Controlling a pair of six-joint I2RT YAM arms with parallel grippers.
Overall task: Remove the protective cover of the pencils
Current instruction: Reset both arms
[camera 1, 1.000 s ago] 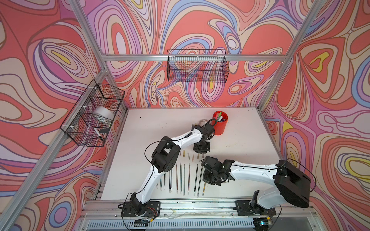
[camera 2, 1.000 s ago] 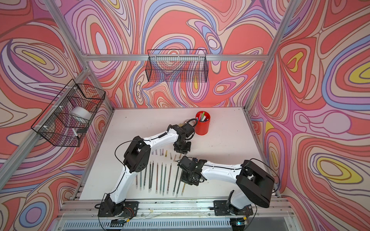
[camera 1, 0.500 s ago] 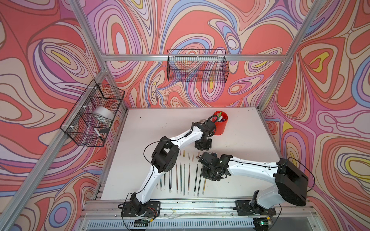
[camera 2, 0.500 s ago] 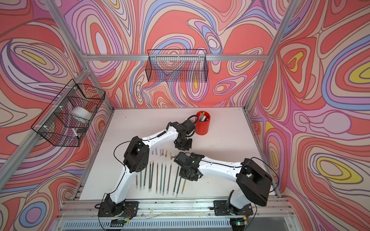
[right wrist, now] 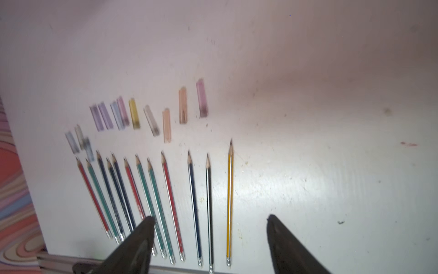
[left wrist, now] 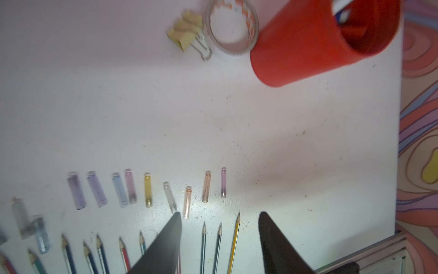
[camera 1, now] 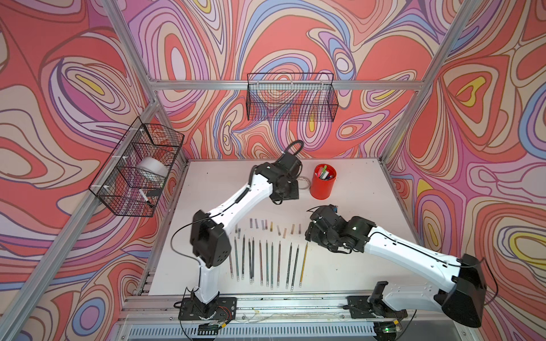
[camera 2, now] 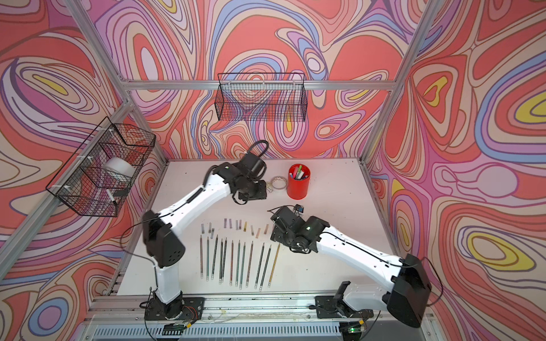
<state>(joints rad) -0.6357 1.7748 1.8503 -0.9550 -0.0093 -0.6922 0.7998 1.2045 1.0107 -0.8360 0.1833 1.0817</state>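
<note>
The right end effector (camera 1: 311,233) hovered just beside the yellow end of the row of pencils (camera 1: 267,262), nearer them than the left end effector (camera 1: 288,192), which hung by the red cup (camera 1: 322,189) of markers (camera 1: 324,172), in a top view. The left wrist view showed the left jaws spread and empty above the shed covers (left wrist: 147,189). The right wrist view showed the right jaws wide apart, holding nothing. The pencils lay lengthwise ahead on the surface (right wrist: 308,166), their bare tips pointing away.
</note>
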